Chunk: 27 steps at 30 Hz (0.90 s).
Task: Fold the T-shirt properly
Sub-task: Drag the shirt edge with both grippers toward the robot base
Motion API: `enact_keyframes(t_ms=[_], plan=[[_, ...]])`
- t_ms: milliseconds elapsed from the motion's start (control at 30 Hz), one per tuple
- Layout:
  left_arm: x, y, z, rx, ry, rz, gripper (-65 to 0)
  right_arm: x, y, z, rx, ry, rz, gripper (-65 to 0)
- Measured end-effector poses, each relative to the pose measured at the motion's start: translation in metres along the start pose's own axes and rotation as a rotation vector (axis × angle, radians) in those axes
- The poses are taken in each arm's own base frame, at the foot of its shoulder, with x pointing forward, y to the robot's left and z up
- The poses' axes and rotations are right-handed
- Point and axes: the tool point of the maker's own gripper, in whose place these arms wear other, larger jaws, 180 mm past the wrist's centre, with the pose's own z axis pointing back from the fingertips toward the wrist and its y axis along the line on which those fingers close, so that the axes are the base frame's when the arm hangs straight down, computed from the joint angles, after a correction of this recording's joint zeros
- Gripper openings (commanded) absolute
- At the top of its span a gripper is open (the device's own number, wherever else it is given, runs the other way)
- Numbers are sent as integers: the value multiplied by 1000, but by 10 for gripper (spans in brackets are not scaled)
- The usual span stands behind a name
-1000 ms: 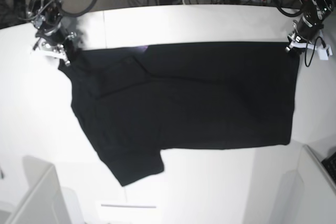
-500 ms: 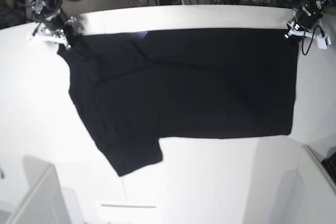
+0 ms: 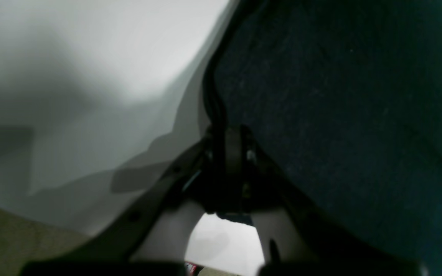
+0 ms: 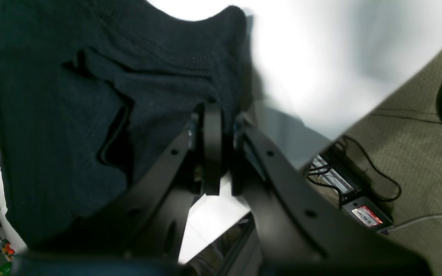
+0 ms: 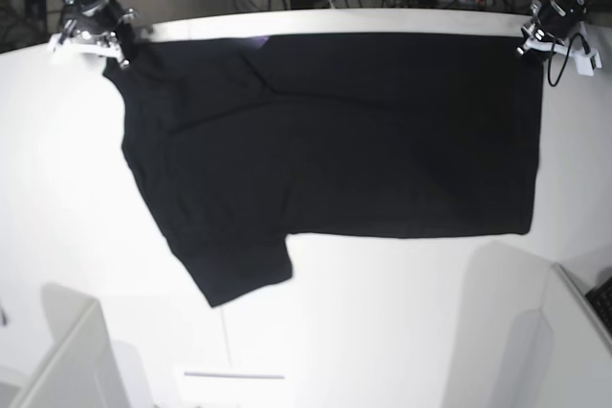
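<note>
Base view: the right claw (image 5: 103, 42) is clamped on one far corner of the large plain black cloth T-shirt (image 5: 325, 150). The shirt's long axis runs across the white worktop (image 5: 382, 332) to the left claw (image 5: 532, 43), clamped on the other corner.

Base view: table (image 5: 382, 332) overexposed, glare strongest at 9 o'clock; T-shirt (image 5: 335, 131) rendered as flat black, folds barely resolved. Fisheye bending seen along table edge at 12 o'clock. Soft shadows cast at 5 and 7 o'clock. Wrist views: dim, motion-blurred; table smeared grey-white, near gripper parts out of focus, cloth weave grainy.
</note>
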Motion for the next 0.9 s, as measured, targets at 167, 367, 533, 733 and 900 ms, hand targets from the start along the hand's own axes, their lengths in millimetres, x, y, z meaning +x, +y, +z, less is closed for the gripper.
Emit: enact_keyframes(t_ms=[167, 367, 533, 733, 900], plan=[[-4, 4, 2, 9, 7, -1, -650, -4, -6, 4, -15, 9, 3, -650], [-5, 5, 3, 10, 9, 0, -650, -7, -10, 7, -25, 15, 11, -650], [-5, 5, 3, 10, 9, 0, -650, -6, -9, 7, -23, 12, 11, -650], [-5, 6, 4, 12, 8, 2, -650, -6, -9, 7, -23, 12, 11, -650], [-5, 6, 4, 12, 7, 2, -650, -6, -9, 7, -23, 12, 11, -650]])
